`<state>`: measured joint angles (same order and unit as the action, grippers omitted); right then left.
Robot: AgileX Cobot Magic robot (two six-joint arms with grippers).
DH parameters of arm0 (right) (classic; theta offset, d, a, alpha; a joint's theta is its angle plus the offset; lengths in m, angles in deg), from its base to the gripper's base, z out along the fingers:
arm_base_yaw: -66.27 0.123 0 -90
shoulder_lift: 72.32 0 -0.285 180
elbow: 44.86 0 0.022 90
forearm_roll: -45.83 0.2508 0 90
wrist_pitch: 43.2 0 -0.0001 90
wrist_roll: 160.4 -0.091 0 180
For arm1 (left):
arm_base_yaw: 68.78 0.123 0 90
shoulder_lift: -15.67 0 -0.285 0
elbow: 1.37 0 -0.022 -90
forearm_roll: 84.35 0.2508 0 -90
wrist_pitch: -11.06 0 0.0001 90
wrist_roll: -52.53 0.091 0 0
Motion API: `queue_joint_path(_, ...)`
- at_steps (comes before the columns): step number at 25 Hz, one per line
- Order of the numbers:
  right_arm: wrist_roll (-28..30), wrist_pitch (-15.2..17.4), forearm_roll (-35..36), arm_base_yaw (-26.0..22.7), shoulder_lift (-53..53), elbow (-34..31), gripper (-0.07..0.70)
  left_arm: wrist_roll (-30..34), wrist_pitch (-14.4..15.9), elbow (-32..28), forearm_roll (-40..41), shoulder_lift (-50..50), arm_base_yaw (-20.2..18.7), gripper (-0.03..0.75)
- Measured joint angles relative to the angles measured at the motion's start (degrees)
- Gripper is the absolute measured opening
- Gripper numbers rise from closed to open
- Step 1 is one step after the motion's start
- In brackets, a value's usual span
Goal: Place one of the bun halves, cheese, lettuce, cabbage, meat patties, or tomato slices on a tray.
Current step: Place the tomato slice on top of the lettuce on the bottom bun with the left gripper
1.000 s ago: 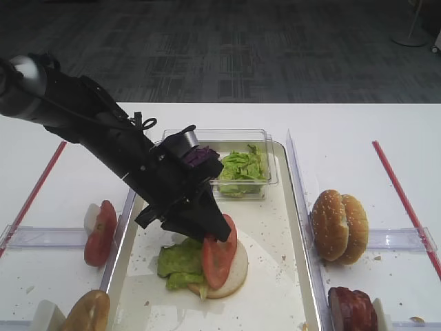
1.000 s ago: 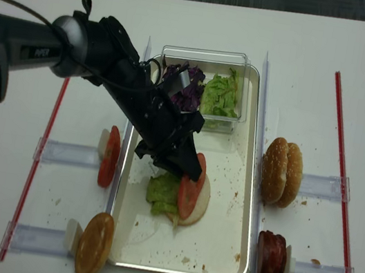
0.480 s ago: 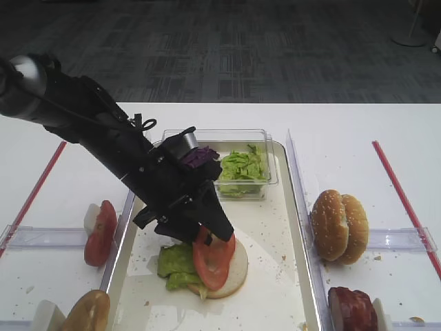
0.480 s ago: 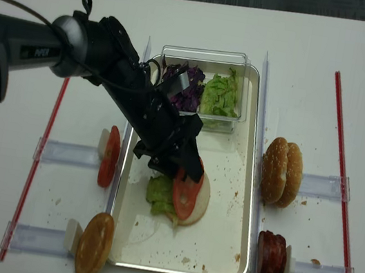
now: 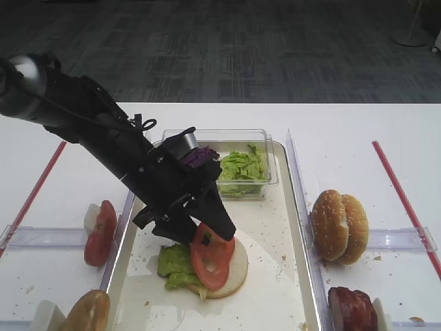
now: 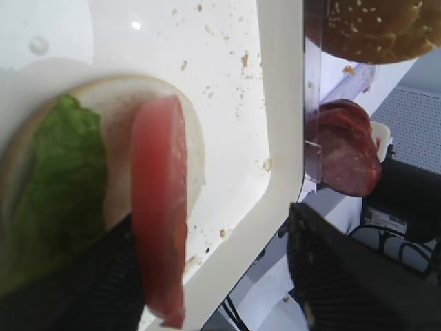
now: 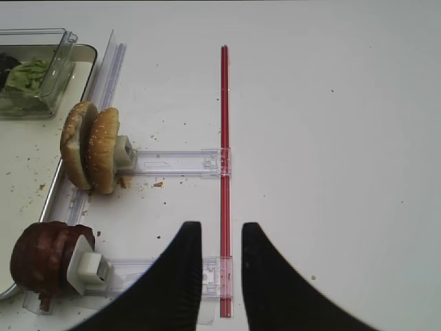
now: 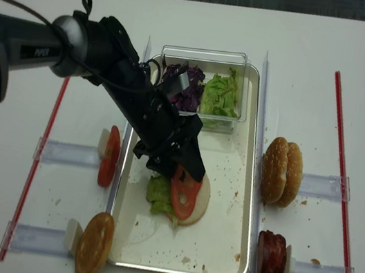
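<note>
On the cream tray [image 5: 275,289] lies a bun half [image 5: 236,270], cut face up, with a lettuce leaf [image 5: 172,265] on its left side. A tomato slice [image 5: 211,254] rests tilted on the bun, its upper edge against my left gripper [image 5: 210,231]. In the left wrist view the left gripper [image 6: 217,241] stands open. The tomato slice [image 6: 160,207] leans on the left finger only, and the right finger is well clear, over the tray rim [image 6: 282,138]. My right gripper [image 7: 219,231] hovers partly open above the white table with nothing in it.
A clear tub [image 5: 265,181] at the tray's far end holds purple cabbage [image 5: 200,157] and lettuce [image 5: 241,165]. Sesame bun halves [image 5: 337,226] and meat patties [image 5: 351,309] stand in racks right of the tray. Tomato slices [image 5: 101,233] and a bun [image 5: 86,312] stand to its left.
The left jaws have opened wide. The tomato slice has tipped from standing on edge to lying tilted on the bun half. The right arm has not moved.
</note>
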<state>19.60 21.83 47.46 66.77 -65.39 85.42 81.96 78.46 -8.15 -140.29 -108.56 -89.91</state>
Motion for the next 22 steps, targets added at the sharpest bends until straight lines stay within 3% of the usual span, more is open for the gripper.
queue_joint_path(8, 0.0, 0.0, 0.0, 0.0, 0.0, 0.0, 0.193, 0.0, 0.0, 1.8, 0.36, 0.7, 0.0, 0.388)
queue_joint_path(22, 0.0, 0.0, 0.0, 0.0, 0.0, 0.0, 0.193, -3.33, 0.21, 2.88, 8.06, 1.72, 0.11, 0.388)
